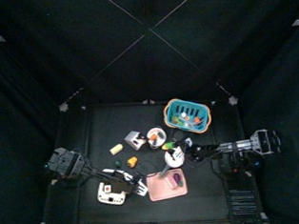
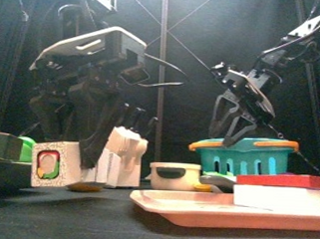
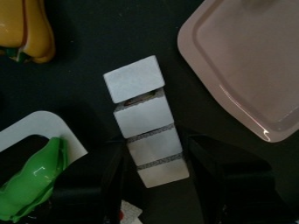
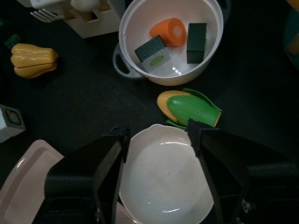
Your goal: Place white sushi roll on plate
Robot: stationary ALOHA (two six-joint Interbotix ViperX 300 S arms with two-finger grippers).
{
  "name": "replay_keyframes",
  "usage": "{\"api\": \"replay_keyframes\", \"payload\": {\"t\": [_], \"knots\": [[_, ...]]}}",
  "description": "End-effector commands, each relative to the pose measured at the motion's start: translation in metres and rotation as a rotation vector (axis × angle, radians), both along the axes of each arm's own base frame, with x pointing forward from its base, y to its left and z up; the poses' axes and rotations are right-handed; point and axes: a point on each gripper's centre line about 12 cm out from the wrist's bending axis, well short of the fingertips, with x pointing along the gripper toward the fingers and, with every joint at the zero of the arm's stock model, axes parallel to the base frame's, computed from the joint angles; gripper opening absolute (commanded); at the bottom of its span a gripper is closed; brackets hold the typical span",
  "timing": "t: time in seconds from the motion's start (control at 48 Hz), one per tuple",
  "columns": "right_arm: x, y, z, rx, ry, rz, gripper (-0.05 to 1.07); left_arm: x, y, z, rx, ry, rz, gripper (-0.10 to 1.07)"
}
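The white sushi roll (image 3: 146,122) is a row of white blocks held just off the black table; in the front view it shows as a white block with a speckled end and a red and green ring. The pink plate (image 3: 246,61) lies just beside it, and also shows in the top view (image 1: 166,186) and the front view (image 2: 206,206). My left gripper (image 3: 158,188) is closed on the roll's near end, holding it. My right gripper (image 4: 163,149) is open, hanging over a white oval bowl (image 4: 163,184).
A yellow squash (image 3: 30,31) and a white holder with a green piece (image 3: 35,166) lie near the roll. A white pot with carrot and green pieces (image 4: 170,39), a green and yellow item (image 4: 193,107) and a teal basket (image 2: 248,155) stand nearby. A red and white block (image 2: 280,192) lies on the plate.
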Motion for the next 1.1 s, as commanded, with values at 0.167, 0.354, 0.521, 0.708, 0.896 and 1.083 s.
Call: {"api": "replay_keyframes", "payload": {"t": [0.167,0.354,0.521,0.708,0.896,1.083], "knots": [[-0.001,0.001,0.006,-0.001,-0.02,0.002,0.89,0.016,-0.007,0.032,-0.035,-0.094,-0.001,0.67],[-0.005,0.001,0.003,-0.002,-0.011,0.005,0.89,0.037,-0.019,0.046,-0.074,-0.158,0.02,0.67],[-0.008,0.001,0.004,0.001,-0.017,0.001,0.89,0.059,-0.025,0.045,-0.121,-0.217,0.102,0.67],[-0.012,0.001,0.003,0.001,-0.016,0.001,0.89,0.077,-0.028,0.04,-0.152,-0.27,0.18,0.67],[-0.02,0.002,0.002,0.001,-0.016,0.001,0.89,0.087,-0.015,0.032,-0.128,-0.3,0.274,0.67],[-0.028,0.002,0.002,0.013,-0.019,-0.013,0.89,0.09,-0.006,0.025,-0.104,-0.312,0.317,0.67]]}}
